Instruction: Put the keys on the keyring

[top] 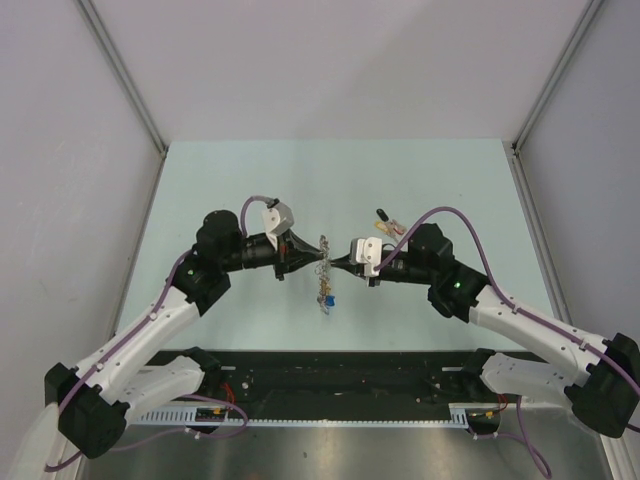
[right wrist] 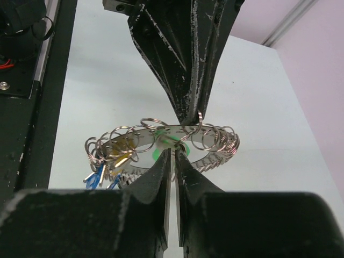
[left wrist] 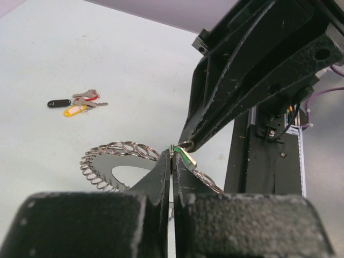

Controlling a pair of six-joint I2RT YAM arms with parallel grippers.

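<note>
Pinching the keyring midway between the desk's side edges, left hand and right hand are clamping its rim; uneven pulling could twist it loose.

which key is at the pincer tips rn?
The green-headed key, where the left pincer and right pincer meet at the keyring. Blue keys hang off its side; the black/yellow/red bunch lies on the table.

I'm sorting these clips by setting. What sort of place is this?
Likely a lab robot test cell: plain grey panels wall in a pale table, with the left arm and right arm bolted to a black rail at its near edge.
</note>
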